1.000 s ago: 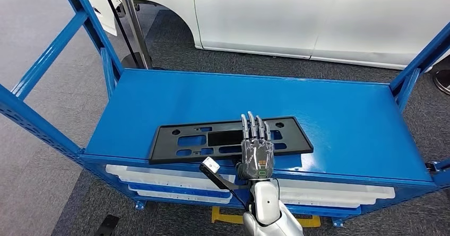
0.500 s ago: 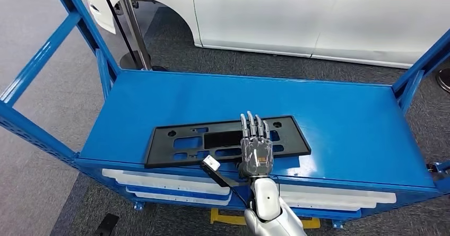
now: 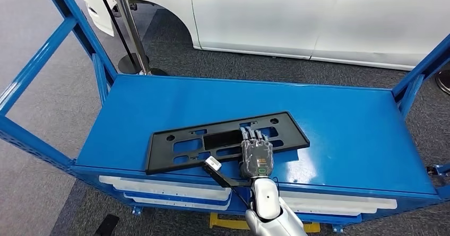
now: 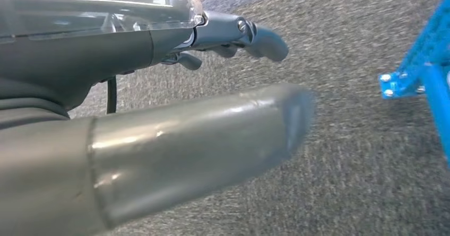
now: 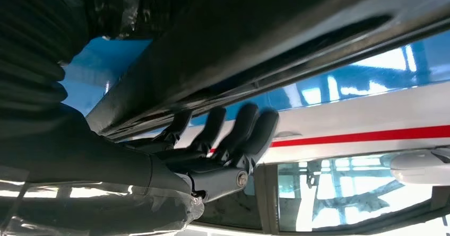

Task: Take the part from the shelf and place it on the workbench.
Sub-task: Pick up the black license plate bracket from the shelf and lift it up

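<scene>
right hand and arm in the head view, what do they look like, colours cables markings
The right hand has a dark grey back under a clear glossy cover, with a small green and orange marking near the wrist, and slim silver-grey fingers. The forearm is a smooth rounded silver shell. A thin black cable runs beside the wrist, past a black bracket with a small white block at its tip.

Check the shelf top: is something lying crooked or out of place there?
Yes. The flat black plastic plate with cut-outs lies askew on the blue metal shelf, not parallel to its front edge. The right hand rests on it.
</scene>
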{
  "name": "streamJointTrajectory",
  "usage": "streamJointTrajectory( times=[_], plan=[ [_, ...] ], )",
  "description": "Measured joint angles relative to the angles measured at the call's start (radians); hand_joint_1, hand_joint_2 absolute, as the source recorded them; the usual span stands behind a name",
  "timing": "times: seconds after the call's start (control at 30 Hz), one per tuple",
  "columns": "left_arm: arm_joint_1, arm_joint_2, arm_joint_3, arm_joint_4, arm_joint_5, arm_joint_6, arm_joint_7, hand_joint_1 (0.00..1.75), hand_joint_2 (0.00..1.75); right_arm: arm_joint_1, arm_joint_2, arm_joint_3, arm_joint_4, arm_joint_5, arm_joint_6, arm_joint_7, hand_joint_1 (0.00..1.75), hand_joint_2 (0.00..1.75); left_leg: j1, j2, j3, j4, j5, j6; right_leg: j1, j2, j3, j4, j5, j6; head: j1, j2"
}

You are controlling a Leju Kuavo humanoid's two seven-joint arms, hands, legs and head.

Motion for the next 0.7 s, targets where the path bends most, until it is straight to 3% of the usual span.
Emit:
streamJointTrajectory(
  times=[0.07, 0.1, 0.17, 0.2, 0.23, 0.27, 0.3, 0.33, 0.4, 0.47, 0.57, 0.63, 0.7],
  plan=[
    [0.000, 0.000, 0.000, 0.000, 0.000, 0.000, 0.000, 0.00, 0.00, -0.001, -0.002, -0.001, 0.004, -0.003, 0.000, -0.002, 1.75, 1.75, 0.005, 0.002, 0.005, -0.010, 0.006, 0.012, 0.000, -0.001, -0.007, 0.021, -0.018, 0.010, 0.000, 0.000],
    [0.000, 0.000, 0.000, 0.000, 0.000, 0.000, 0.000, 0.00, 0.00, -0.002, -0.004, -0.002, 0.005, -0.005, 0.001, -0.004, 1.75, 1.75, 0.008, 0.003, 0.008, -0.015, 0.008, 0.018, -0.001, -0.002, -0.023, 0.057, -0.041, 0.015, 0.000, 0.000],
    [-0.001, 0.000, 0.000, 0.000, -0.001, 0.000, 0.000, 0.00, 0.00, -0.003, -0.005, -0.003, 0.009, -0.009, 0.002, -0.010, 1.75, 1.75, 0.008, 0.005, 0.010, -0.017, 0.008, 0.025, -0.006, -0.003, -0.082, 0.179, -0.101, 0.023, 0.000, 0.000],
    [0.000, 0.000, 0.000, 0.000, -0.002, 0.000, 0.000, 0.00, 0.00, -0.003, -0.006, -0.003, 0.011, -0.011, 0.002, -0.012, 1.75, 1.75, 0.008, 0.005, 0.010, -0.016, 0.007, 0.027, -0.009, -0.003, -0.113, 0.238, -0.121, 0.026, 0.000, 0.000],
    [0.001, 0.000, 0.000, 0.000, -0.002, 0.000, 0.000, 0.00, 0.00, -0.003, -0.006, -0.003, 0.013, -0.013, 0.002, -0.014, 1.75, 1.75, 0.008, 0.005, 0.011, -0.016, 0.006, 0.027, -0.012, -0.004, -0.131, 0.270, -0.124, 0.029, 0.000, 0.000],
    [0.002, 0.000, 0.000, 0.000, -0.003, 0.000, 0.000, 0.00, 0.00, -0.003, -0.006, -0.004, 0.015, -0.014, 0.002, -0.015, 1.75, 1.75, 0.009, 0.005, 0.013, -0.016, 0.005, 0.026, -0.015, -0.004, -0.131, 0.266, -0.107, 0.030, 0.000, 0.000],
    [0.003, -0.001, 0.000, 0.000, -0.003, 0.000, 0.000, 0.00, 0.00, -0.003, -0.006, -0.005, 0.016, -0.015, 0.002, -0.016, 1.75, 1.75, 0.010, 0.003, 0.017, -0.016, 0.002, 0.024, -0.017, -0.004, -0.111, 0.222, -0.074, 0.031, 0.000, 0.000],
    [0.004, -0.001, 0.000, 0.000, -0.002, 0.000, -0.001, 0.00, 0.00, -0.004, -0.006, -0.005, 0.017, -0.016, 0.002, -0.018, 1.75, 1.75, 0.010, 0.002, 0.021, -0.015, -0.001, 0.021, -0.019, -0.005, -0.078, 0.154, -0.035, 0.030, 0.000, 0.000],
    [0.004, -0.001, 0.000, 0.000, -0.003, 0.000, -0.003, 0.00, 0.00, -0.005, -0.006, -0.007, 0.019, -0.020, 0.001, -0.022, 1.75, 1.75, 0.008, 0.000, 0.025, -0.012, -0.007, 0.010, -0.017, -0.005, -0.021, 0.037, 0.006, 0.026, 0.000, 0.000],
    [0.005, -0.002, 0.000, 0.000, -0.003, -0.001, -0.005, 0.00, 0.00, -0.007, -0.006, -0.008, 0.019, -0.022, -0.001, -0.027, 1.75, 1.75, 0.006, -0.001, 0.024, -0.011, -0.011, -0.003, -0.011, -0.004, -0.007, 0.004, 0.005, 0.020, 0.000, 0.000],
    [0.005, -0.002, 0.000, 0.000, -0.003, -0.001, -0.005, 0.00, 0.00, -0.011, -0.006, -0.008, 0.020, -0.024, -0.002, -0.029, 1.75, 1.75, 0.011, 0.000, 0.021, 0.002, -0.025, -0.019, -0.013, -0.003, -0.001, -0.005, 0.007, 0.001, -0.001, 0.000],
    [0.005, -0.003, 0.000, 0.000, -0.003, -0.001, -0.006, 0.00, 0.00, -0.012, -0.006, -0.009, 0.021, -0.024, -0.002, -0.029, 1.75, 1.75, 0.013, 0.002, -0.015, 0.085, -0.075, -0.024, -0.016, -0.006, 0.004, -0.011, 0.008, -0.011, -0.001, 0.000],
    [0.007, -0.003, 0.000, 0.000, -0.002, -0.001, -0.006, 0.00, 0.00, -0.012, -0.006, -0.009, 0.024, -0.025, -0.003, -0.029, 1.75, 1.75, 0.013, 0.002, -0.080, 0.218, -0.132, -0.028, -0.013, -0.007, 0.005, -0.012, 0.007, -0.016, -0.001, 0.000]
  ],
)
